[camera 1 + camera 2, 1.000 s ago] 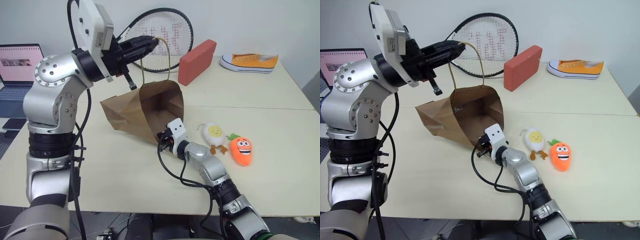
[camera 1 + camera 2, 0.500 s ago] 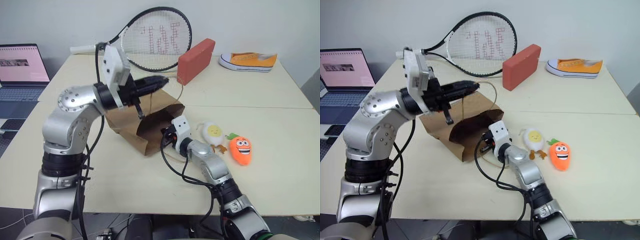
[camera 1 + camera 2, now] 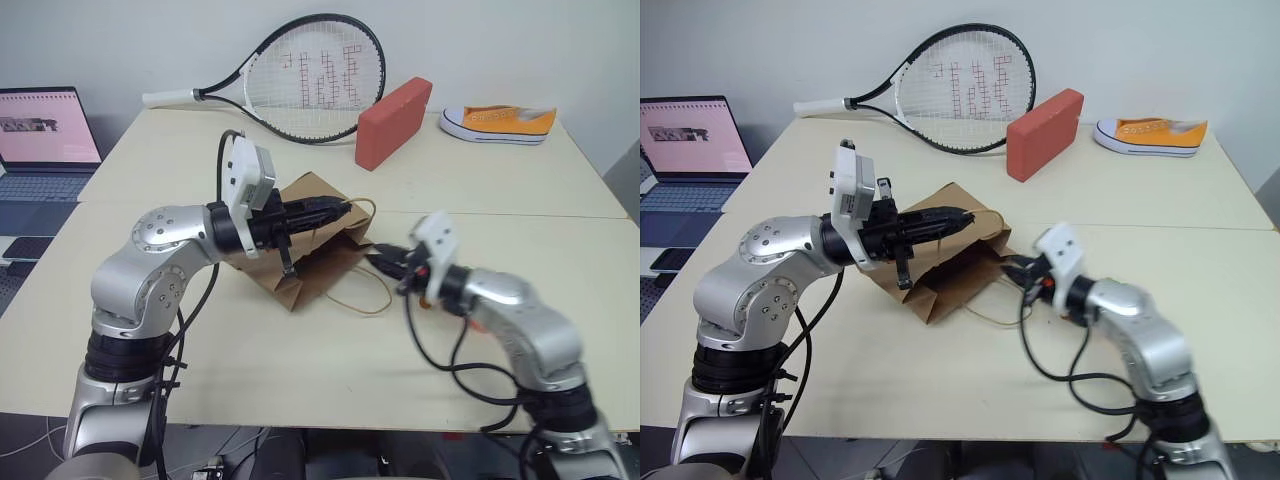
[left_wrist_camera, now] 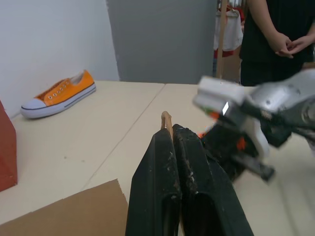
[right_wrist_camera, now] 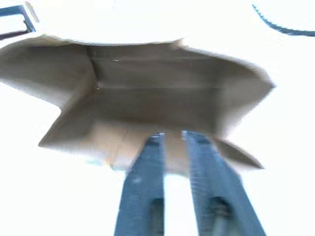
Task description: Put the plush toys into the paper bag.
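Tennis racket (image 3: 300, 80), red block (image 3: 393, 123), orange sneaker (image 3: 500, 123) at the table's (image 3: 300, 370) far side, laptop (image 3: 40, 135) beside it

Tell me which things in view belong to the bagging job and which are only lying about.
Job: paper bag; its handle, pinched in the left gripper; right gripper, open before the bag's mouth.
Lying about: tennis racket; red block; orange sneaker; laptop.

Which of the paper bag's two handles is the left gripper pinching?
The upper handle, clamped between the shut left gripper's fingers above the paper bag. The lower handle lies loose on the table in front of the bag's mouth.
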Motion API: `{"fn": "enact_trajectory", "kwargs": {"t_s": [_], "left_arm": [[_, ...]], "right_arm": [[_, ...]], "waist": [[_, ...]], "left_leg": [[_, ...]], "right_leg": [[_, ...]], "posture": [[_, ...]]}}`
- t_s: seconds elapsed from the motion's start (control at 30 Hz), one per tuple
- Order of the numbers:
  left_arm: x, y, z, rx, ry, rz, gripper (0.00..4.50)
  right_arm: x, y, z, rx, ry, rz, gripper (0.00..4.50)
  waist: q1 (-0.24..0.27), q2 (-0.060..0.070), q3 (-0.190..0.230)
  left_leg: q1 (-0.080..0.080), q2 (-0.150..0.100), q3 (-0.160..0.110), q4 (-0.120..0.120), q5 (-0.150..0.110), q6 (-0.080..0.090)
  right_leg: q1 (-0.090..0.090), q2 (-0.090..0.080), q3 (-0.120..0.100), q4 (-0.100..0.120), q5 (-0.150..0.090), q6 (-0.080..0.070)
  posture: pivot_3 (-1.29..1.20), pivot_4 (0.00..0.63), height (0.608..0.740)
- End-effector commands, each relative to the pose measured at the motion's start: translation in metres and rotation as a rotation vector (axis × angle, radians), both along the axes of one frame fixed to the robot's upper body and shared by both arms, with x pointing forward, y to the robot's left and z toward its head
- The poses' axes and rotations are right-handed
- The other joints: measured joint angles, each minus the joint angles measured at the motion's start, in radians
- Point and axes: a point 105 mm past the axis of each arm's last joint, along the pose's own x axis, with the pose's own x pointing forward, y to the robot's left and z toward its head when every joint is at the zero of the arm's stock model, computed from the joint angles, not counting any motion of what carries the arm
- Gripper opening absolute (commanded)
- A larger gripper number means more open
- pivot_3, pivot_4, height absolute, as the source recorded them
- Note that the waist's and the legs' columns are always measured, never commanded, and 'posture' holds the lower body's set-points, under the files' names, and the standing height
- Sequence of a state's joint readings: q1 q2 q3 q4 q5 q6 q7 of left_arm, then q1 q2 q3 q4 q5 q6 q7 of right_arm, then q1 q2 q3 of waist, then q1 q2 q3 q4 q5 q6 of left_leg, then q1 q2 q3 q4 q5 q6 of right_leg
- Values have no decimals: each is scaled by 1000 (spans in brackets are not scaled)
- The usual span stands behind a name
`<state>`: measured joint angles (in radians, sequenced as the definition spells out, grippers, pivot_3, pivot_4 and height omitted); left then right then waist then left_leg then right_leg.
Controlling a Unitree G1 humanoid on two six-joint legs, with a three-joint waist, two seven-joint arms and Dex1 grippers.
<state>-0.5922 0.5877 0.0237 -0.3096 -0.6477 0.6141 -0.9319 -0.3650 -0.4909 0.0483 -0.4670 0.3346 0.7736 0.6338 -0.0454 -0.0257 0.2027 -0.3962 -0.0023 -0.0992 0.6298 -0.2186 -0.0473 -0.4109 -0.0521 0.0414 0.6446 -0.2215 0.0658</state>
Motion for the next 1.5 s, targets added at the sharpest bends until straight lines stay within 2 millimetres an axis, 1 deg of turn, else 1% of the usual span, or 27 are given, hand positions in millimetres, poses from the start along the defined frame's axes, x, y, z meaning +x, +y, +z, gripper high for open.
{"fn": "enact_trajectory", "kwargs": {"t_s": [0.03,0.1,0.13,0.2,0.27,0.43,0.53,0.63,0.8,0.9,0.97,1.1,1.2,1.3,1.5], "left_arm": [[-12,-3,3,14,-17,-45,0],[-12,-2,3,13,-11,-44,0],[-12,-1,3,5,-8,-40,0],[-10,0,6,-14,-7,-30,0],[-9,0,10,-29,-9,-23,0],[-9,1,12,-37,-8,-16,0],[-9,3,12,-33,-8,-10,0],[-9,5,13,-34,-9,-5,0],[-9,6,13,-32,-6,-1,0],[-8,7,13,-35,-2,-1,0],[-7,8,13,-36,1,0,0],[-6,9,12,-36,6,-1,0],[-6,8,11,-35,9,-6,0],[-5,7,12,-36,9,-12,0],[-4,8,19,-51,-1,-18,0]], "right_arm": [[-3,-23,7,-186,-123,4,2321],[-3,-36,-4,-312,-152,-2,2992],[-3,-44,-15,-395,-160,-4,3275],[-4,-55,-31,-504,-175,0,3275],[-4,-57,-43,-552,-180,9,3275],[2,-59,-61,-599,-171,1,3275],[8,-60,-64,-605,-178,-30,3275],[14,-60,-62,-599,-193,-55,2689],[20,-63,-56,-588,-220,-80,986],[20,-64,-45,-572,-254,-71,41],[13,-60,-37,-550,-264,-4,6],[-1,-47,-2,-475,-324,110,6],[-15,-32,16,-411,-342,217,6],[-23,-20,17,-395,-323,284,6],[-16,7,2,-364,-315,309,6]], "waist": [[4,0,0],[3,0,0],[4,0,0],[5,-1,0],[4,-1,0],[2,-1,0],[3,-1,0],[3,-1,0],[4,-1,0],[4,-1,0],[5,-1,1],[5,-1,1],[3,-1,1],[7,-1,1],[11,-1,1]], "left_leg": [[0,0,0,0,0,0],[0,0,1,0,0,0],[0,0,1,0,0,0],[0,0,1,0,0,0],[0,0,2,0,0,0],[0,0,3,1,0,0],[0,0,3,1,0,0],[0,0,3,1,0,0],[1,0,3,1,0,0],[1,0,3,1,0,0],[1,0,3,1,0,0],[0,0,3,0,0,0],[1,0,2,0,0,0],[1,0,1,0,0,0],[1,0,1,1,0,0]], "right_leg": [[0,0,0,0,0,0],[0,0,0,0,-1,-1],[0,0,0,0,-1,-1],[0,0,0,-1,-1,-1],[0,0,1,-1,-1,-1],[0,0,2,-1,-1,-1],[0,0,2,-1,0,0],[0,0,2,-1,0,0],[0,0,2,-1,0,0],[1,0,2,-1,0,0],[1,0,2,-1,0,0],[0,0,2,0,0,1],[0,0,1,0,0,1],[1,0,1,0,0,1],[1,0,1,0,0,0]], "posture": [[0,150,740],[0,150,740],[0,150,740],[0,150,740],[0,150,740],[0,150,740],[0,150,740],[0,150,740],[0,150,740],[0,150,740],[0,150,740],[0,150,740],[0,150,740],[0,150,740],[0,150,740]]}}
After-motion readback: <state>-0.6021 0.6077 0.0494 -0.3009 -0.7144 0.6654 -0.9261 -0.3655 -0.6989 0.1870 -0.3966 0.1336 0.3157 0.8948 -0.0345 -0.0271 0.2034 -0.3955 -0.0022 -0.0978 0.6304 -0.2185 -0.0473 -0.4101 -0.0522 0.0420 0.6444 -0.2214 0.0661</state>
